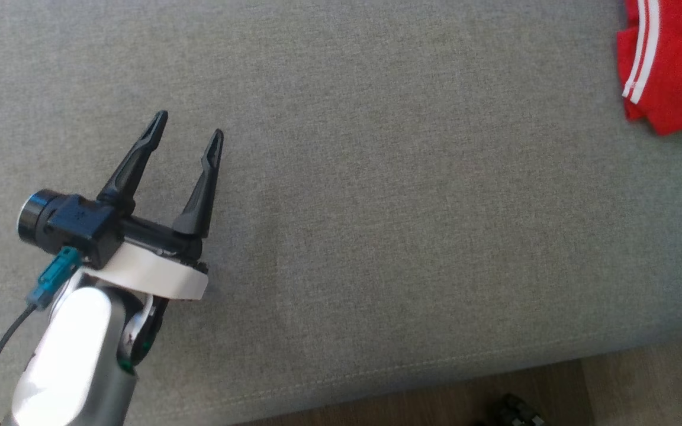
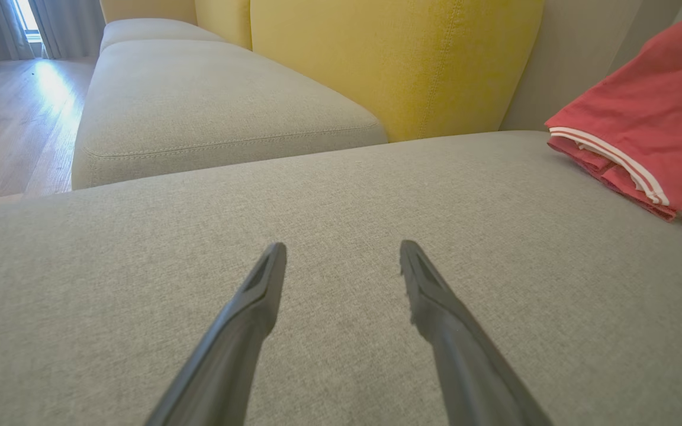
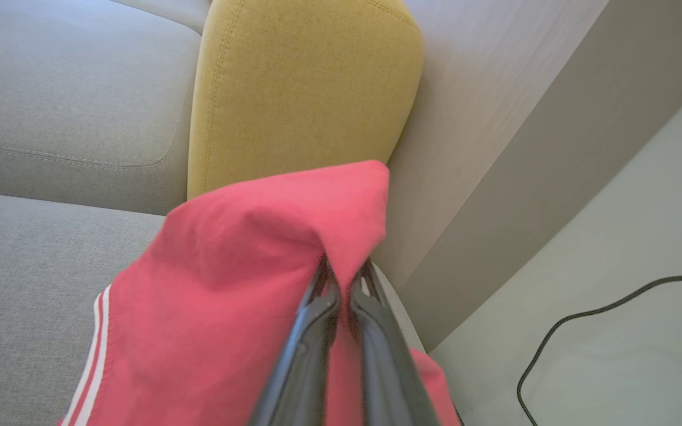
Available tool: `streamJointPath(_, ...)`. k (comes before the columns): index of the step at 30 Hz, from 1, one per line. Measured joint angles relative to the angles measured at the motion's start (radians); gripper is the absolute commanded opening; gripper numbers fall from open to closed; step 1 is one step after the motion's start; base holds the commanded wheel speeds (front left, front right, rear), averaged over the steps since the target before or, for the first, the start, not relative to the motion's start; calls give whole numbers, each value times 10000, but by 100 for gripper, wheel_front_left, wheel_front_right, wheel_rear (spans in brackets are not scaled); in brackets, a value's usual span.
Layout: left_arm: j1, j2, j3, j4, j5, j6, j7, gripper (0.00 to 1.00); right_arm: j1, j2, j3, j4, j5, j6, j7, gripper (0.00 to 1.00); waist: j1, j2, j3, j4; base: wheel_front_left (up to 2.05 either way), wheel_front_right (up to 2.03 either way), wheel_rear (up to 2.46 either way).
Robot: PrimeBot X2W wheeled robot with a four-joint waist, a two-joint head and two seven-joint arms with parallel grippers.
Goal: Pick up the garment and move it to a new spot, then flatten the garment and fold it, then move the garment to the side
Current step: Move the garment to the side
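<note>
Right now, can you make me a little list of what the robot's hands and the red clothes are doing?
garment: red, white stripes, folded, far right on the grey seat
left hand: open, empty, above bare seat
right hand: shut on the garment's edge, holding it raised
behind: yellow cushion

A grey fabric sofa seat point(image 2: 341, 195) stretches wide. Behind it stand yellow back cushions point(image 2: 394, 59); beside it lies a wooden floor point(image 2: 3, 130), sunlit from a curtained window point(image 2: 24, 15) beyond it.
</note>
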Motion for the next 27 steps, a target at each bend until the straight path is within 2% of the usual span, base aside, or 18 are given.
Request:
streamJointPath(2, -43, 35, 0, -31, 0, 0, 2, 100, -3, 144, -96, -50, -81, 0, -82, 45, 0, 0, 71, -29, 0, 0, 0)
streamJointPath(3, -78, 46, 2, -40, 0, 0, 4, 100, -3, 259, -142, -84, -127, 0, -105, 45, 0, 0, 102, -44, 0, 0, 0)
streamJointPath(4, -121, 50, 2, -46, 0, 0, 25, 100, -3, 353, -159, -115, -186, 0, -105, 100, 0, 0, 125, -59, 0, 0, 0)
streamJointPath(15, -219, 107, -13, -19, -13, 13, 25, 100, 236, 1252, -767, -717, -523, 0, -247, 100, 0, 0, -31, -82, 0, 0, 0)
streamJointPath(22, -14, 73, -10, 242, -144, 232, -61, 100, 1664, 2824, -884, -1870, -554, 0, -587, 100, 0, 0, -656, -35, 0, 0, 0)
streamJointPath(23, -14, 73, -10, 242, -144, 232, -61, 100, 1664, 2824, -884, -1870, -554, 0, -587, 100, 0, 0, -656, -35, 0, 0, 0)
streamJointPath(27, 375, -23, 0, 458, -282, 360, -81, 100, 2663, 3544, -779, -2324, -301, 0, -901, 100, 0, 0, -1189, 64, 0, 0, 0)
